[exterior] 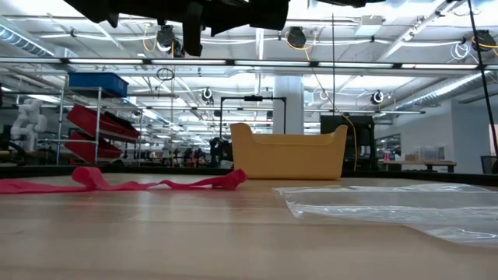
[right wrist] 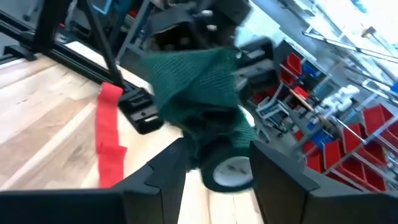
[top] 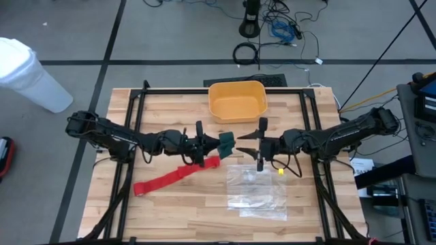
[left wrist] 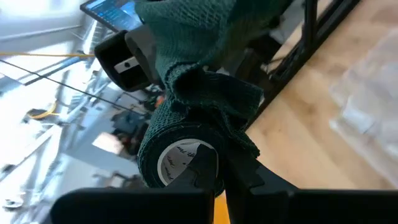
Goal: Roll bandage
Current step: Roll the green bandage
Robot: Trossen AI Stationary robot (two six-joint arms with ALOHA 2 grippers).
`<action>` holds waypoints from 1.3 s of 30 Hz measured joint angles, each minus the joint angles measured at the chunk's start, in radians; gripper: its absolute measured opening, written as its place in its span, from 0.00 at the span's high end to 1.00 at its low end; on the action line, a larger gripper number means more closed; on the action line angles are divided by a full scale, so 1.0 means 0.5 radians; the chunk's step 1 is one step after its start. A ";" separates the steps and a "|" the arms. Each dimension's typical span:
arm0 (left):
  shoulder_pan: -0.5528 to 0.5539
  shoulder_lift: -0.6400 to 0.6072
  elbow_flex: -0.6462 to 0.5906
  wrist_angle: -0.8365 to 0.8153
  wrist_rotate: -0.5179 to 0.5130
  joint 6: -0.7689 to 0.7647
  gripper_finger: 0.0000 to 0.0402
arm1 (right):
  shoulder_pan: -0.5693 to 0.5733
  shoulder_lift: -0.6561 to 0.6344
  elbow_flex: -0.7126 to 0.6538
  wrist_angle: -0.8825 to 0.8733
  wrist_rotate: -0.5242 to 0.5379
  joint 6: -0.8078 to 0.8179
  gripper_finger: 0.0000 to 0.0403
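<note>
Green roll pinched aloft, red bandage loose below.
High view: left tool [top: 204, 144] clamped on a green roll [top: 226, 142], right tool [top: 259, 143] spread wide just across from it; bandage [top: 174, 175] flat on the tabletop [top: 170, 211] beneath the left tool, trailing back under its arm. Low view: yellow bin [exterior: 288, 155] beyond, plastic bag [exterior: 389, 204] alongside, warehouse shelving behind. Wrist views: loose green flap draped over the roll, likely to snag or unwind if the right tool closes on it.
</note>
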 joint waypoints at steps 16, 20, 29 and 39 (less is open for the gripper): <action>0.166 0.002 0.003 -0.134 0.433 -0.319 0.98 | -0.107 0.067 0.000 0.165 -0.303 0.015 0.60; 0.171 0.002 0.003 -0.111 0.441 -0.328 0.98 | -0.151 0.135 0.000 0.232 -0.300 0.010 0.66; 0.203 0.002 0.003 -0.100 0.440 -0.442 0.98 | -0.160 0.198 0.000 0.371 -0.485 -0.062 0.88; 0.227 0.002 0.004 -0.038 0.141 -0.522 0.97 | -0.077 0.189 0.000 0.255 -0.569 -0.026 1.00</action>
